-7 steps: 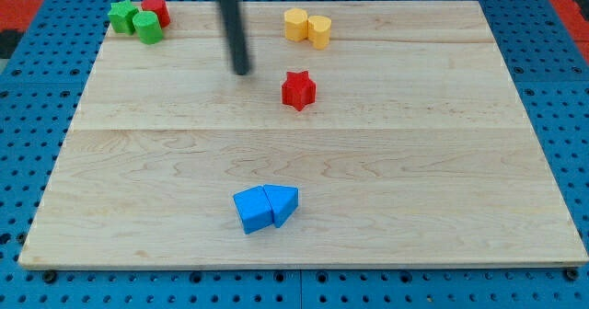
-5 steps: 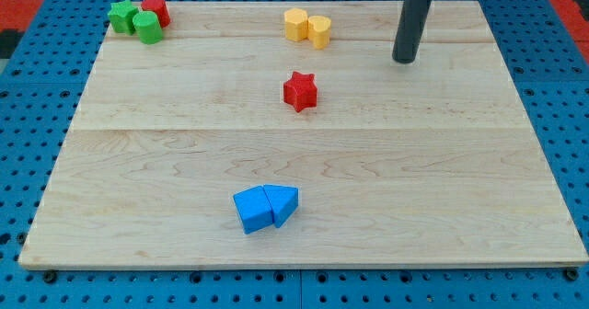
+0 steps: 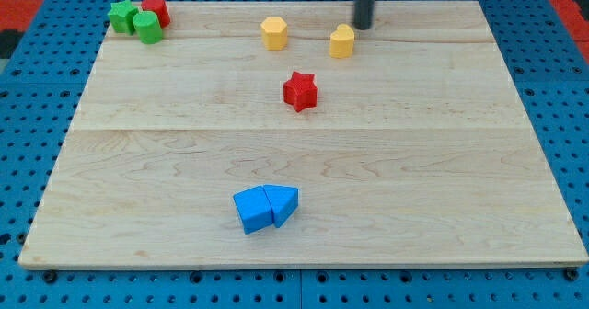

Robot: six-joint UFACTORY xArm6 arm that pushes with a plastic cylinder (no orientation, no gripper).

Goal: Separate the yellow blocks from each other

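Note:
Two yellow blocks lie near the view's top, apart from each other with a clear gap between them. The yellow hexagon block [image 3: 273,32] is on the left. The yellow heart-shaped block [image 3: 342,41] is on the right. My tip [image 3: 363,27] stands just above and to the right of the yellow heart block, close to it or touching it.
A red star block [image 3: 299,90] lies below the yellow blocks. A green star [image 3: 121,15], a green cylinder [image 3: 147,27] and a red cylinder [image 3: 155,9] cluster at the top left. A blue cube [image 3: 251,209] and blue triangle [image 3: 282,203] touch near the bottom. The wooden board [image 3: 460,162] sits on blue pegboard.
The yellow blocks, touching before, now lie apart: the hexagon moved left, the heart moved right and down. My tip moved from the right side to just above the heart block.

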